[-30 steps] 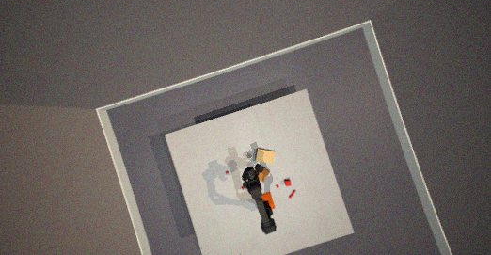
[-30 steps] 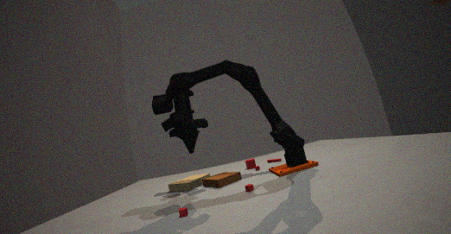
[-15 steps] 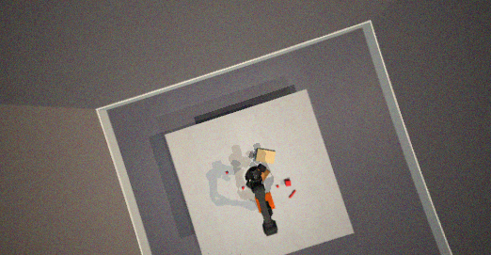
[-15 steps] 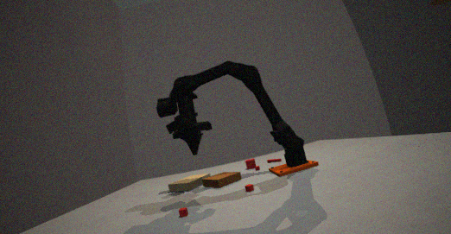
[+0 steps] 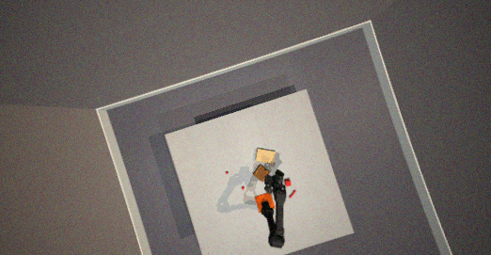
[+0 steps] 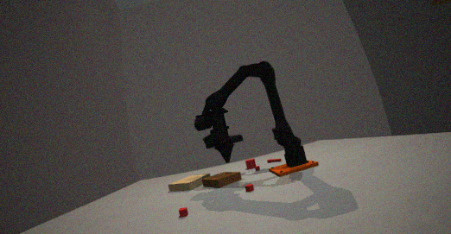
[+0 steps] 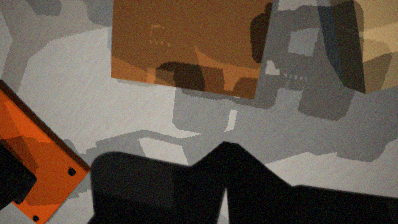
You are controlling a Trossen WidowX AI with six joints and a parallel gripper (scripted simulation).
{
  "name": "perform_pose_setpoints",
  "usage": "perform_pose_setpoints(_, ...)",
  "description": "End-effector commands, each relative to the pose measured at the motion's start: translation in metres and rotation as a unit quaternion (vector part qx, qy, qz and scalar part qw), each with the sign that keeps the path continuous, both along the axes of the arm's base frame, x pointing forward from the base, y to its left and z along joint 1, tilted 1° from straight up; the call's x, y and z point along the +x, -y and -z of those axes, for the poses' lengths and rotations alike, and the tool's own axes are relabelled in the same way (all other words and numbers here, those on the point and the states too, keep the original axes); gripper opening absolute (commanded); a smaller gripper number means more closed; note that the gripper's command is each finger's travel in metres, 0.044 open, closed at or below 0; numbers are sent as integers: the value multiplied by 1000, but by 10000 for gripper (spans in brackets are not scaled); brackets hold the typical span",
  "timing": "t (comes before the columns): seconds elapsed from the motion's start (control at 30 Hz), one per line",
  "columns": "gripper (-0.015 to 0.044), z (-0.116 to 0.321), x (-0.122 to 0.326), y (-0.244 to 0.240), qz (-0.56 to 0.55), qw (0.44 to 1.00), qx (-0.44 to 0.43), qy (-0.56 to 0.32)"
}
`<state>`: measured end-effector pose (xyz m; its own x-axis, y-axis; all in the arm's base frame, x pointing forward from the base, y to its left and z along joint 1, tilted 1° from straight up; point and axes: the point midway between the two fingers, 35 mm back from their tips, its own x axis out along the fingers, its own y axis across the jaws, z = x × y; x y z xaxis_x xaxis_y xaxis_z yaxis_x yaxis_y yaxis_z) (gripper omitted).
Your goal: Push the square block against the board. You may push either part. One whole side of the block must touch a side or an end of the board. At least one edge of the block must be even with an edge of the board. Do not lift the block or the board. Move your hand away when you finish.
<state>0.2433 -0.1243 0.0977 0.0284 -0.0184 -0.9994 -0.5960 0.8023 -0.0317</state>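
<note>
Across the tabletop (image 5: 197, 157) (image 6: 389, 174) (image 7: 65, 65) from above, the brown square block (image 5: 261, 172) (image 6: 221, 180) (image 7: 185, 40) is lying left and far of the end effector (image 5: 268, 188) (image 6: 227, 161) (image 7: 228, 149), turned against the tan board (image 5: 265, 155) (image 6: 188, 182) (image 7: 382, 45) beyond. From outside, the clenched, empty end effector is hovering above block height. At the wrist, a tapering gap is separating block from board, so the push is probably needing some turning.
</note>
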Motion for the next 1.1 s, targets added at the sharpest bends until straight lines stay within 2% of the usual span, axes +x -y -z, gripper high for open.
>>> perform_pose_setpoints(0.0,0,11,-4,3,-6,1000,-2,5)
perform_pose_setpoints(0.1,0,48,-3,3,-6,1000,-2,5)
perform_pose_setpoints(0.17,0,57,-3,3,-6,1000,-2,5)
perform_pose_setpoints(1.07,0,56,19,-11,-6,1000,-2,6)
